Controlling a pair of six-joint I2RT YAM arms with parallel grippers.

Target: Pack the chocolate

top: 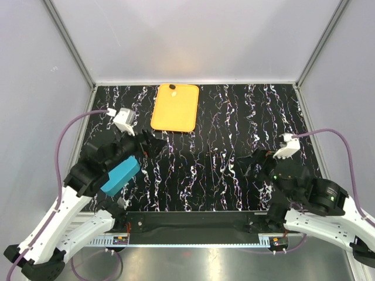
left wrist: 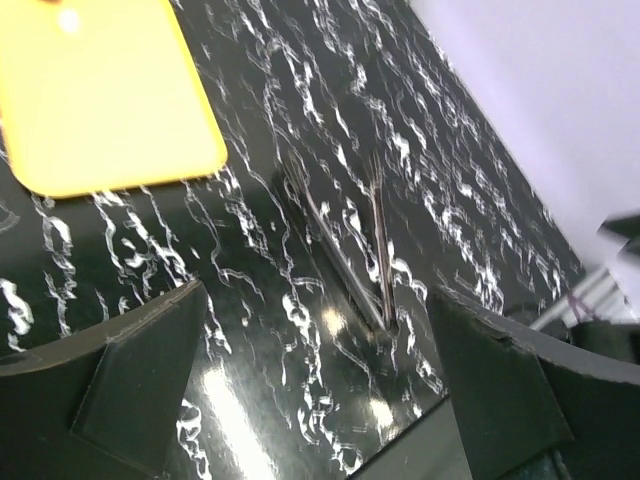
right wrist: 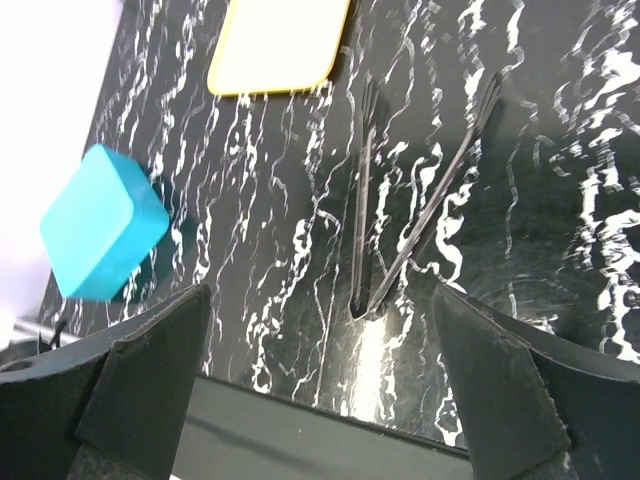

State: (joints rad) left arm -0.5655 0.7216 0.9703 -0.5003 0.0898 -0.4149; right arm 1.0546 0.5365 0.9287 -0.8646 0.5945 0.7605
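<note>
Chocolate (top: 173, 88) shows as one small dark piece only, and it lies farthest of all, so take the desk (top: 234, 117) from its near edge outward. Toward the left near corner a teal box (top: 120, 175) sits tilted by the left arm. Whether it rests on the desk or on the arm I cannot tell, nor whether it is open. Just beyond it the left gripper (left wrist: 315, 300) is spread wide with nothing between its fingers. The right gripper (right wrist: 320, 300), toward the right edge, is likewise wide and empty. Between the two a pair of thin dark tongs lies on the desk, with good open room for a reach. At the far edge, left of centre, lies the orange tray (top: 174, 117), and the piece sits by its far rim. I judge the step in hand to be fetching that piece, with no grip made yet. The next move calls for a long reach across the tray and a fine pinch on a tiny thing, with the far wall close behind. The box would likely need setting level and open to receive it.
</note>
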